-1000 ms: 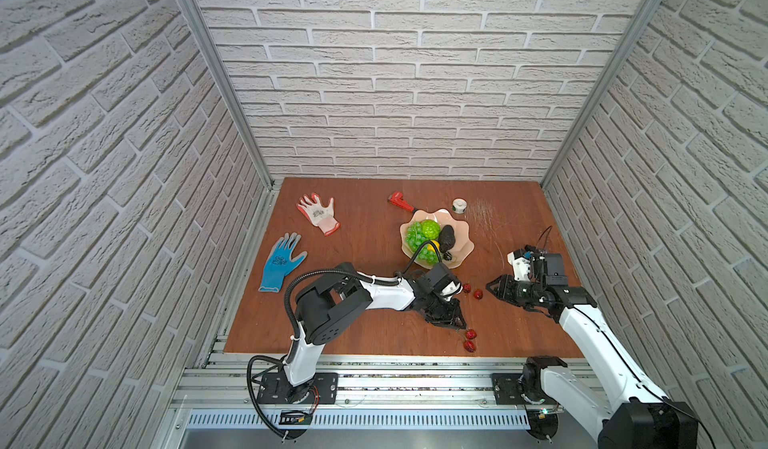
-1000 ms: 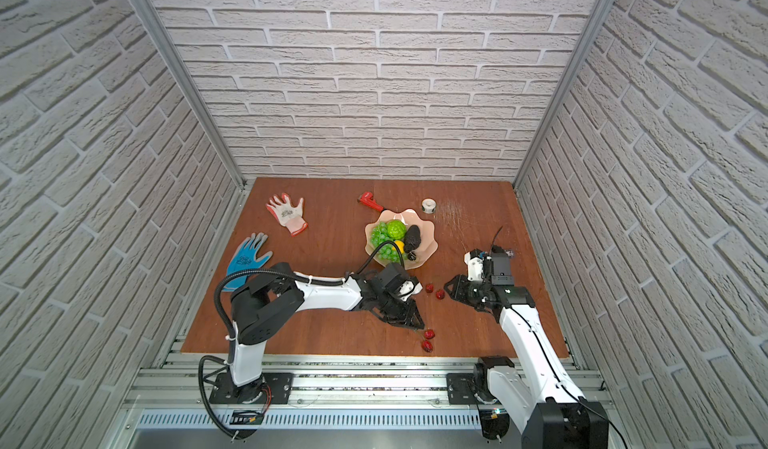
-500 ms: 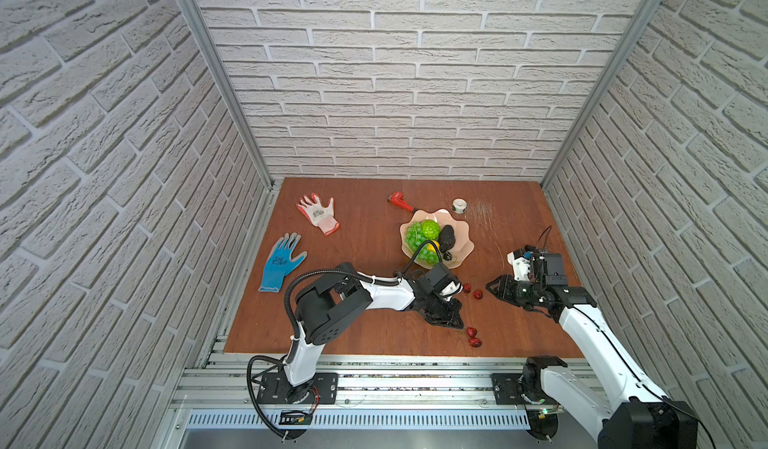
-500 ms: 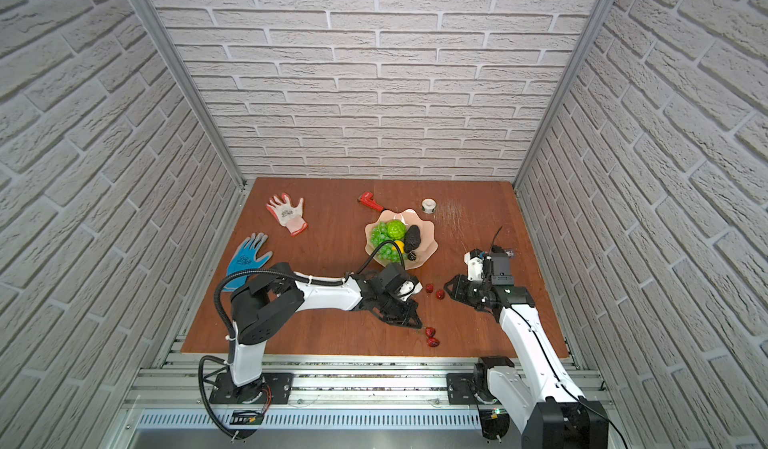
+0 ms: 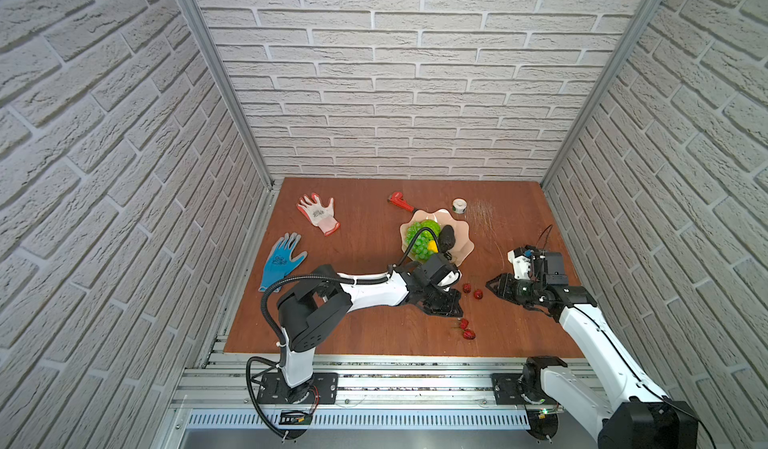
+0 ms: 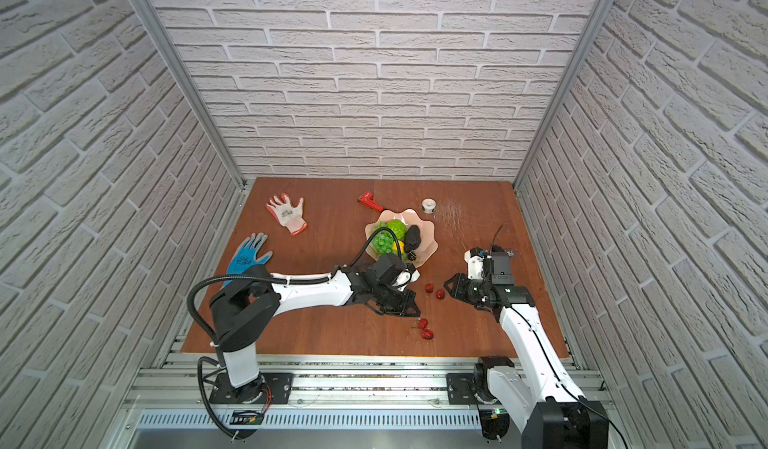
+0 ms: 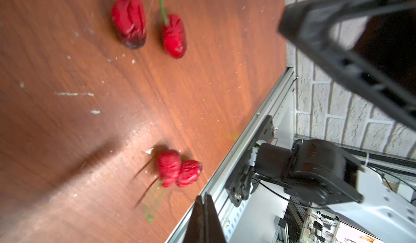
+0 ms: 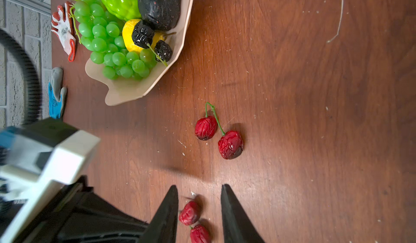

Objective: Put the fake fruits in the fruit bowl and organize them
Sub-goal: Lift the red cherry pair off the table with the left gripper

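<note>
The pink fruit bowl point(image 5: 462, 241) point(image 8: 126, 92) holds green grapes point(image 5: 417, 241), a bumpy lime-green ball point(image 5: 430, 226), an avocado point(image 5: 448, 237), a yellow fruit point(image 8: 128, 33) and a dark cherry pair point(image 8: 144, 34). Two red cherry pairs lie on the table. One pair point(image 5: 473, 291) point(image 8: 218, 138) is between the grippers. The other pair point(image 5: 466, 329) point(image 7: 177, 168) is near the front edge and blurred. My left gripper point(image 5: 457, 310) point(image 7: 205, 199) is shut and empty, just beside that front pair. My right gripper point(image 5: 490, 288) point(image 8: 199, 189) stands open, holding nothing.
A red wrench point(image 5: 401, 199) and a small tape roll point(image 5: 459, 205) lie behind the bowl. A white-and-red glove point(image 5: 320, 214) and a blue glove point(image 5: 282, 260) lie at the left. The table's front edge point(image 7: 225, 163) runs close to the front cherry pair.
The left gripper's jaws have closed with nothing in them. The front cherry pair has shifted slightly toward the back left. The right arm has not moved.
</note>
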Available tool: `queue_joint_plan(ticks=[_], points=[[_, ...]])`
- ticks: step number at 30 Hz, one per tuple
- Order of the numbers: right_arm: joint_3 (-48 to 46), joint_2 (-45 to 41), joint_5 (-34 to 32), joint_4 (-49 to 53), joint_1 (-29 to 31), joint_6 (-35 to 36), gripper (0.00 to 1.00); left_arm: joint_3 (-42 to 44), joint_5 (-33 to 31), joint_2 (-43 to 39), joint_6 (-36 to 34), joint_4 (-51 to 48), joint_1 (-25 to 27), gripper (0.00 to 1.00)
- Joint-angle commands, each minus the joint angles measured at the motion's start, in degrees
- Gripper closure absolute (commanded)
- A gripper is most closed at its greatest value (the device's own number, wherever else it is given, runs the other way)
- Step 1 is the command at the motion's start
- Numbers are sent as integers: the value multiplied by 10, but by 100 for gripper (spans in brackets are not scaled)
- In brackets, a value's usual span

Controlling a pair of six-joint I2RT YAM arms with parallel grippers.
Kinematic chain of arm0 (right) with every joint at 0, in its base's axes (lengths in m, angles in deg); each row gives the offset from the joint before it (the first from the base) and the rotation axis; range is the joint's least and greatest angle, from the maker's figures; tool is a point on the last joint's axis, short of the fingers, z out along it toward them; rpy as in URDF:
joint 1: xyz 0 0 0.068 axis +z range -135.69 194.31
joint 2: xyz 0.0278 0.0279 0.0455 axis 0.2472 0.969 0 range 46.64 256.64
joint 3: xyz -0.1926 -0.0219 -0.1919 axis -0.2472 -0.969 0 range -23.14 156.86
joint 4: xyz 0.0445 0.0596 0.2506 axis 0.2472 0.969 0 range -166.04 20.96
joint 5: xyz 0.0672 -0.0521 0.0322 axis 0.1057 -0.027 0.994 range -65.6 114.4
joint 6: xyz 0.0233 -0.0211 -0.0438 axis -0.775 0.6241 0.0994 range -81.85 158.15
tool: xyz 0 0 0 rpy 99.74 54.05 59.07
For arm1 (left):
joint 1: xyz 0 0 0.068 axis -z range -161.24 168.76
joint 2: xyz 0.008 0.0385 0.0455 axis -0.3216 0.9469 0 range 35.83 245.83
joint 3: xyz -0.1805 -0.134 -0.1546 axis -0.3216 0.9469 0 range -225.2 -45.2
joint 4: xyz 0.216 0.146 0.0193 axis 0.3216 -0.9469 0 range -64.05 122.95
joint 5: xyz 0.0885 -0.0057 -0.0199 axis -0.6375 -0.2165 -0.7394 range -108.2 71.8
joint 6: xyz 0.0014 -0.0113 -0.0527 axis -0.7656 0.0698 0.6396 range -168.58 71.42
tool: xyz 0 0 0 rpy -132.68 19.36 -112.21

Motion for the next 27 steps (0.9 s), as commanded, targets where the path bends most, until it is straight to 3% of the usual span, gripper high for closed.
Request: queue_joint_plan(ticks=[1,9,11,14,19,27], points=[[21,3,1,-25,-3,0,66,-23,-26,-38,-21,-41,-9,100],[27,12,7,-28,-3,4,67,-38,-38,-48,-37,-85,-27,100],[26,7,4,-25,-3,5,66,-22,-43,-46,-33,-81,-24,82],[22,2,2,-22,-3,7,66,18,-42,-42,-6,-44,-14,67],[9,-4,4,-22,-3,9,66,56,-32,-23,14,13,6,53],[7,4,0,-20,-3,15,66,95,-6,11,42,78,18,44]])
